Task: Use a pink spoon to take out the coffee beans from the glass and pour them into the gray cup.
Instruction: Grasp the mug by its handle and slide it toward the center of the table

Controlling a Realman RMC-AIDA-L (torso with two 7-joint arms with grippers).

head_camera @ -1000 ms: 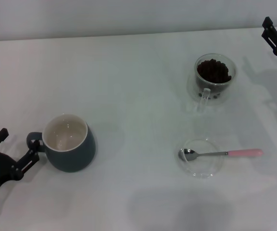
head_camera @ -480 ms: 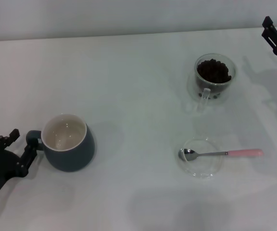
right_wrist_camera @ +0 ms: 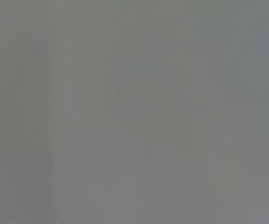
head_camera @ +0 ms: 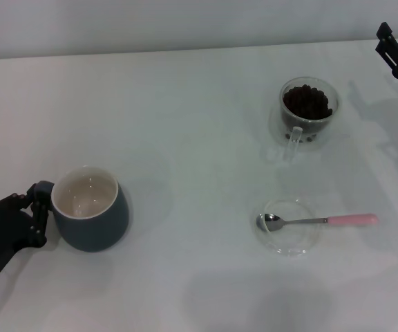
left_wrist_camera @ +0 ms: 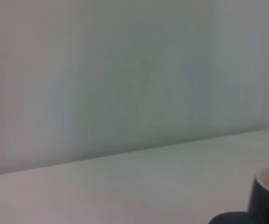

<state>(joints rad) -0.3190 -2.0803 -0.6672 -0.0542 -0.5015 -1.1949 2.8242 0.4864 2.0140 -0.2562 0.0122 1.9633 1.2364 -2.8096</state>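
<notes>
- Left gripper (head_camera: 36,207) closed around handle of gray cup (head_camera: 88,218), near-left on table (head_camera: 185,124).
- Right gripper (head_camera: 392,50) parked far right; fingers open.
- Pink spoon (head_camera: 316,221) rests on saucer (head_camera: 289,238); coffee beans (head_camera: 308,101) in glass (head_camera: 308,114).

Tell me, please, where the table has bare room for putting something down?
The widest bare stretch lies between the gray cup and the glass. The left gripper crowds the cup's handle; the saucer and pink spoon fill the near right.
</notes>
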